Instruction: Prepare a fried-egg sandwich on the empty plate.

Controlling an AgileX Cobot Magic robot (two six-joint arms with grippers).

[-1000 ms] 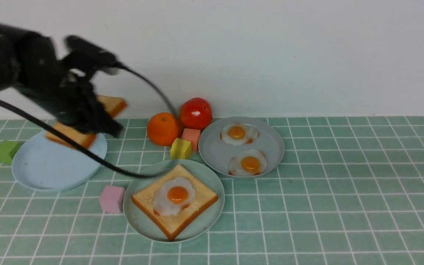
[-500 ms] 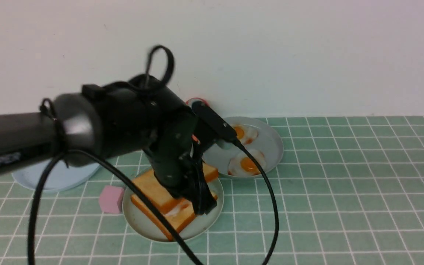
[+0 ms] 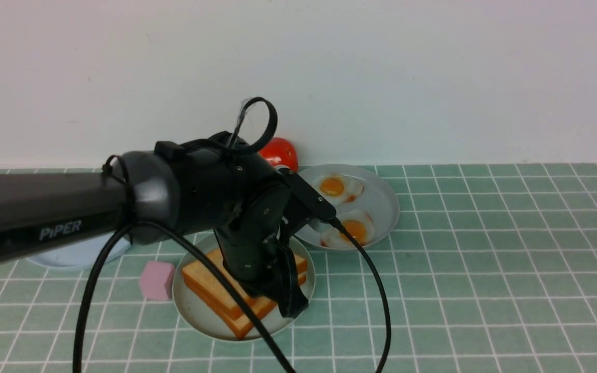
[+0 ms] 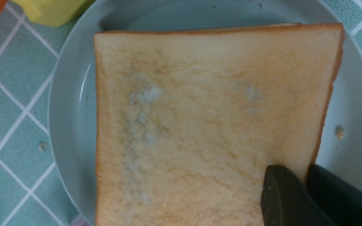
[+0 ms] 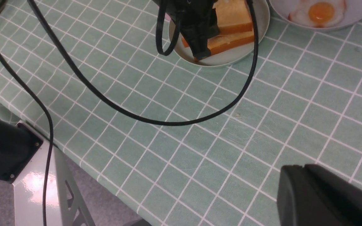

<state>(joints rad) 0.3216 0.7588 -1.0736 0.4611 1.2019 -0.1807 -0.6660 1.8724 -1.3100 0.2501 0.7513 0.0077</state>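
In the front view's lower centre-left, the left fingers (image 4: 283,182) pinch the top bread slice (image 4: 206,119) over the lower slice (image 3: 244,327) on the green plate (image 3: 294,324). Square the corners before releasing. The right fingers (image 5: 297,194) look pressed together.

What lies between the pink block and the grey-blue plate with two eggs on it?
In the front view, the sage-green plate with bread lies there, partly behind the left gripper.

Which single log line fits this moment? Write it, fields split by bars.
left gripper: shut on top bread | top bread: over bottom bread | plate: under both
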